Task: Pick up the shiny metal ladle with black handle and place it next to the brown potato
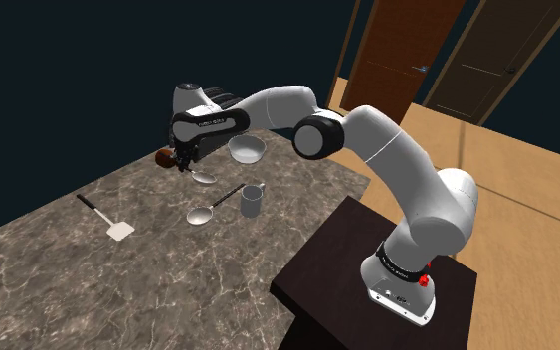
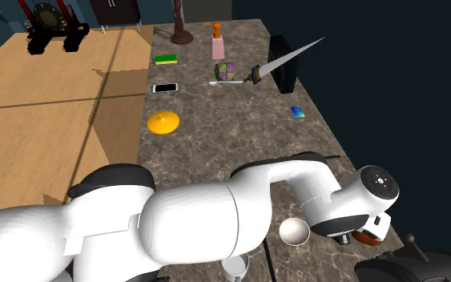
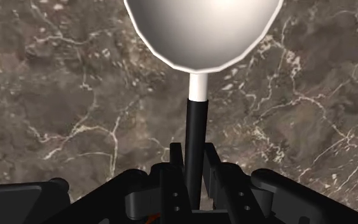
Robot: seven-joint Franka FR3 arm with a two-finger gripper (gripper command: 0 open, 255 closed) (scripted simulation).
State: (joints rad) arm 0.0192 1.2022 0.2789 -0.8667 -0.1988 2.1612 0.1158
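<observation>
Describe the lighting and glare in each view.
Shoulder view: dim overall, the white arm brightest. Second exterior view: evenly lit table, black area along its right. Wrist view: soft sheen, no hard glare, on the ladle clasped in the claw.

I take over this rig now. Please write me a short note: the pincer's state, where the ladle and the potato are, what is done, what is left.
The pincer is shut on the black handle of the ladle.
Things: the ladle's handle end is close beside the brown potato; whether it touches the countertop I cannot tell.
Done: the grasp; the ladle is at the potato.
Left: set it down beside the potato, open the pincer, pull back.
A second ladle lies by the cup; leave it.
</observation>
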